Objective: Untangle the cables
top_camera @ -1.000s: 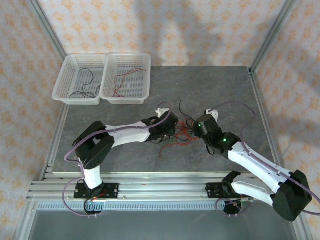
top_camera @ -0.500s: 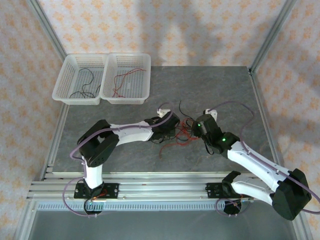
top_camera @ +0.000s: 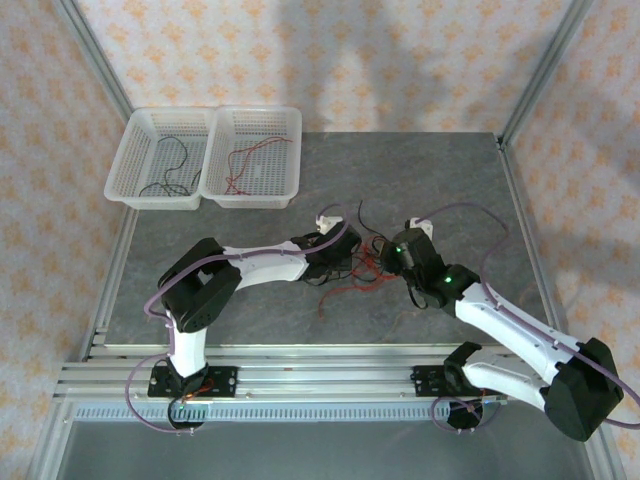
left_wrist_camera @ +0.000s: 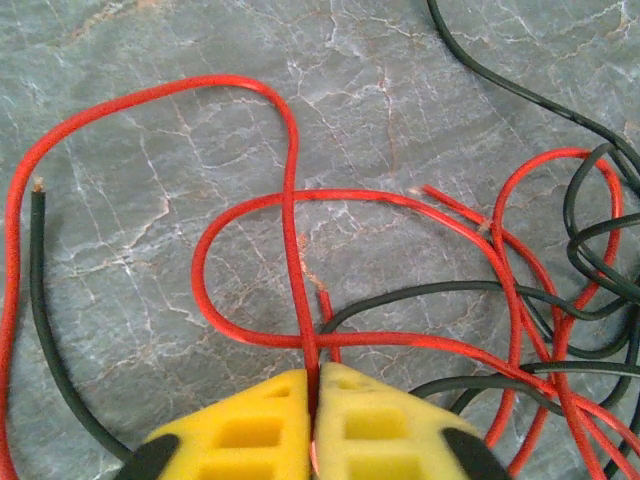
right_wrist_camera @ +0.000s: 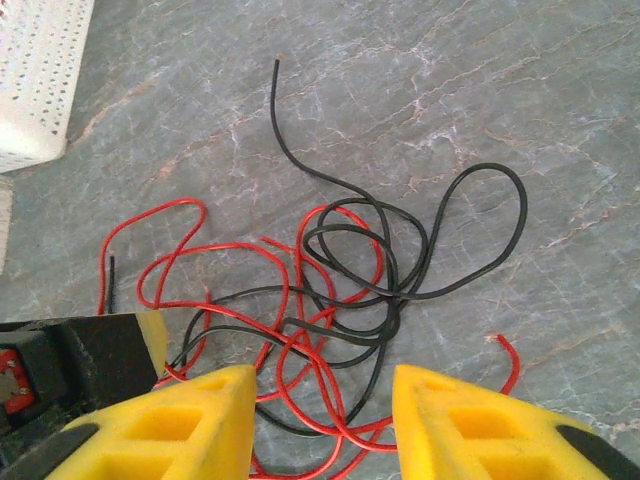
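Observation:
A tangle of thin red wires (top_camera: 362, 272) and black wires (top_camera: 366, 238) lies on the grey table between the two arms. In the left wrist view a red wire (left_wrist_camera: 290, 200) loops across the stone and runs down between the yellow fingertips of my left gripper (left_wrist_camera: 314, 385), which is shut on it. Black wires (left_wrist_camera: 590, 210) cross at the right. In the right wrist view my right gripper (right_wrist_camera: 322, 400) stands open over the knot of red wires (right_wrist_camera: 300, 350) and black wires (right_wrist_camera: 400, 270), its fingers (right_wrist_camera: 210, 420) apart on either side.
Two white baskets stand at the back left: one (top_camera: 160, 158) holds a black wire, the other (top_camera: 252, 157) a red wire. A corner of a basket (right_wrist_camera: 35, 80) shows at the right wrist view's upper left. Metal frame posts (top_camera: 95, 50) border the table.
The left arm has shifted slightly, its elbow moving right and forward. The right gripper has edged a little towards the tangle. The wires have barely moved.

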